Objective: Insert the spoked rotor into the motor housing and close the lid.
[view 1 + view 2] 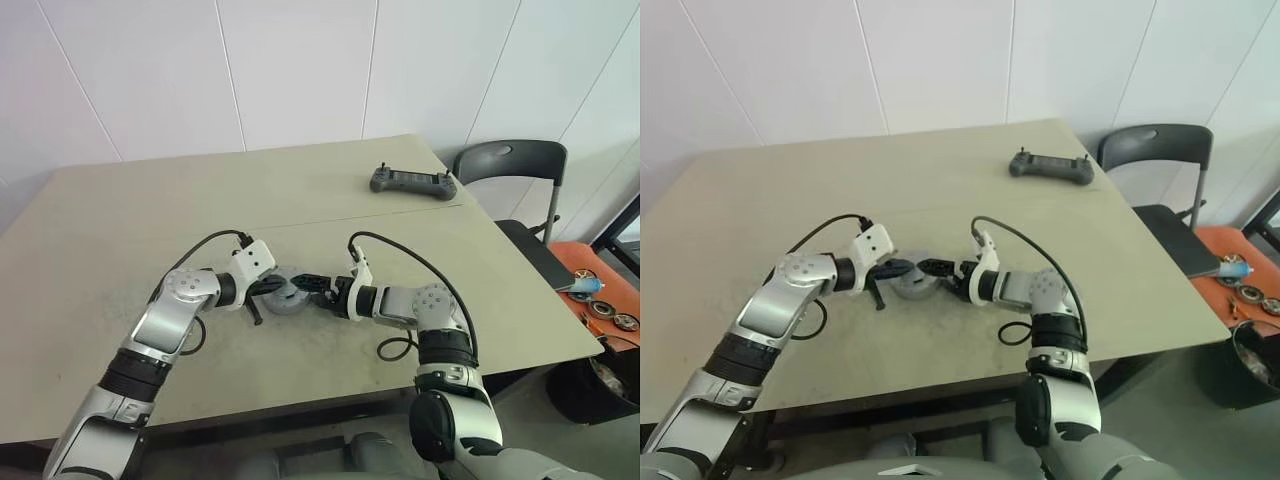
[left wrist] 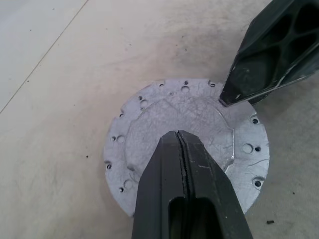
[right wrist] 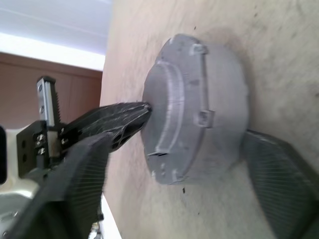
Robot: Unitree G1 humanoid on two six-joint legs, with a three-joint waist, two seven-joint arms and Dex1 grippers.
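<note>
My two grippers have black fingers [image 2: 189, 189] and white and silver arms. The round lid [image 2: 187, 144] is pale grey metal with tiny dark holes around its edge. The table [image 1: 150, 220] is light tan. Far right lies a dark grey controller [image 1: 412, 182]. The chair [image 1: 510, 160] is black.

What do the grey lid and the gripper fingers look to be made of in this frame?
The lid looks like cast or machined metal with a dull, matte grey finish: fine scratches, small drilled holes and notched edge lugs. Left gripper and right gripper fingers look like moulded black plastic with cut-out ribbing, though coated metal can't be ruled out.
</note>
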